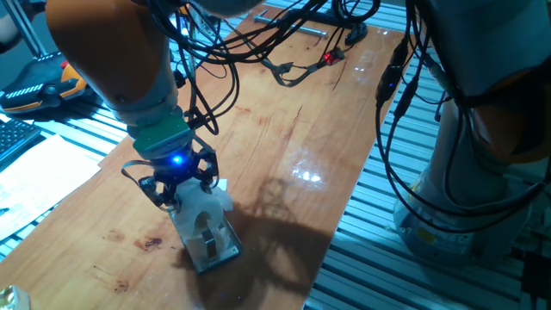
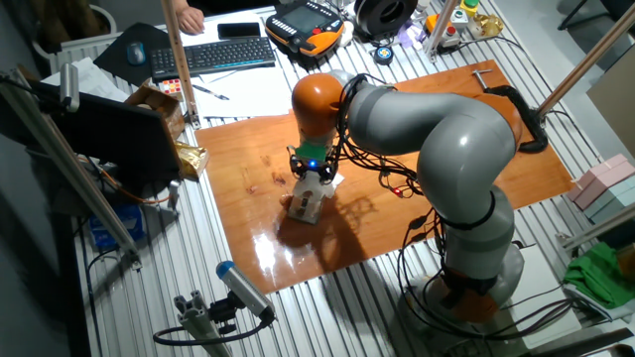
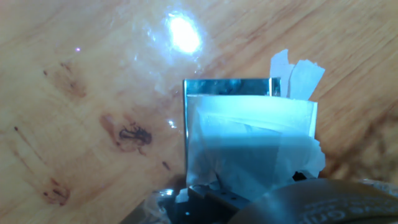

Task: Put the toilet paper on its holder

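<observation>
- On the left of the table (image 1: 284, 129), in one fixed view, our gripper (image 1: 176, 191) stands low over the holder (image 1: 211, 244), with 1 white roll (image 1: 205, 207) between them.
- We judge the fingers closed on the roll, since it sits right under the hand; the fingertips are hidden, so how wide they stand we cannot tell.
- From the other fixed view, the roll (image 2: 316, 186) hangs under the gripper (image 2: 311, 171) and over the holder (image 2: 304, 206), near the table's middle.
- In the hand view, the roll (image 3: 252, 149) covers most of the shiny plate (image 3: 227, 86); only its far edge shows, with torn tissue sticking up at the right.
- The bar is hidden, so whether the roll is seated on it we cannot tell.
- To do this step well, we should keep the core lined up with the bar, lower slowly and straight, and let go only once the roll rests square.
- A sideways nudge could slide the plate.
</observation>
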Controlling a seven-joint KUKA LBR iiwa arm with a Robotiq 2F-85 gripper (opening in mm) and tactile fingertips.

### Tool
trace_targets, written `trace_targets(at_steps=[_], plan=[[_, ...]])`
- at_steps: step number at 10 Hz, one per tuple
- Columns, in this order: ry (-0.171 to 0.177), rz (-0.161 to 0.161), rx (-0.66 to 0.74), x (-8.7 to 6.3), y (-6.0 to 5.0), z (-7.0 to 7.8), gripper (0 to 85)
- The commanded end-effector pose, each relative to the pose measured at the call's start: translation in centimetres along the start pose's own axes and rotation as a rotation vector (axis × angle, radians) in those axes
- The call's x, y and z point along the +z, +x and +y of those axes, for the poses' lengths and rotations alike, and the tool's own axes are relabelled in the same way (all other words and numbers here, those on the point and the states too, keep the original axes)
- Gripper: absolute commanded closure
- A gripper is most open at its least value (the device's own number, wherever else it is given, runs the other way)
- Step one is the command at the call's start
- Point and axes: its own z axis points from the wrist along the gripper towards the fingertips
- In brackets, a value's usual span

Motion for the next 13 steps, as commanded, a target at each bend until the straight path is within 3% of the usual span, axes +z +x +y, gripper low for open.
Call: trace_targets(at_steps=[1, 10, 12, 13], plan=[[0.002, 0.004, 0.008, -0.1, 0.4, 0.2, 73.7], [0.019, 0.011, 0.044, 0.5, 3.1, 1.2, 67.7], [0.025, 0.007, 0.052, 0.7, 3.3, 1.2, 55.3], [0.027, 0.005, 0.063, 0.7, 3.3, 1.2, 43.7]])
